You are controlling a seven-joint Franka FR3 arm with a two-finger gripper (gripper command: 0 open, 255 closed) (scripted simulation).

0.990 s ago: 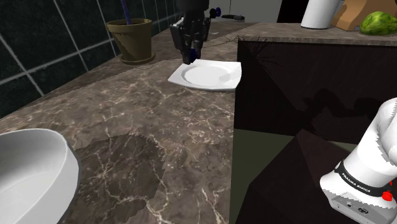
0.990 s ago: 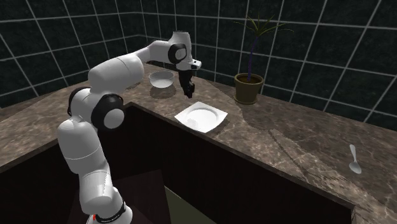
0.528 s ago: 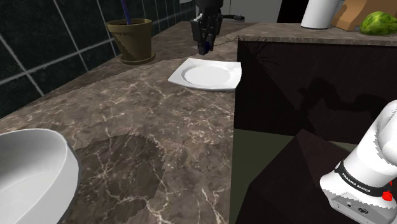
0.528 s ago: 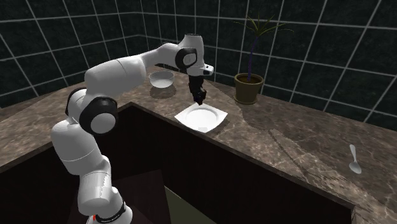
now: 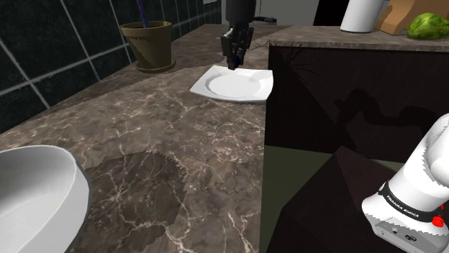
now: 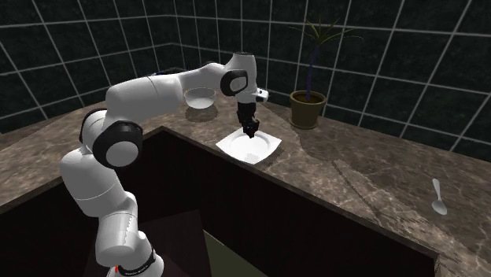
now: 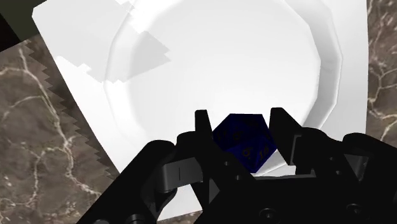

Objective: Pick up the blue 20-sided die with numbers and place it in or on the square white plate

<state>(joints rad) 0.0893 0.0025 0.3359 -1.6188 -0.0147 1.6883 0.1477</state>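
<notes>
Writing: the blue die (image 7: 242, 140) carries small yellowish marks on two faces, but I cannot read them as numbers. A dark band on my arm's base (image 5: 403, 205) bears pale lettering that reads FRANKA EMIKA.

Hand: my gripper (image 7: 240, 121) is clamped on the die, one black finger (image 7: 202, 127) against each side. The hand points downward over the square white plate (image 7: 210, 57), which sits on the brown marbled counter (image 5: 180, 144) beside its edge.

Location of the die: between my fingers, directly above the plate's round well. I cannot tell whether it touches the plate.

Obscured or cut off: a small lower part of the die is hidden behind my hand's body. A large white bowl (image 5: 36, 194) is cut by the shoulder view's left edge. A white cylinder (image 5: 363, 16) is cropped at the top and a green lumpy object (image 5: 429, 26) at the right. A potted plant (image 6: 308, 106) stands beyond the plate, and a spoon (image 6: 438, 201) lies well apart.
</notes>
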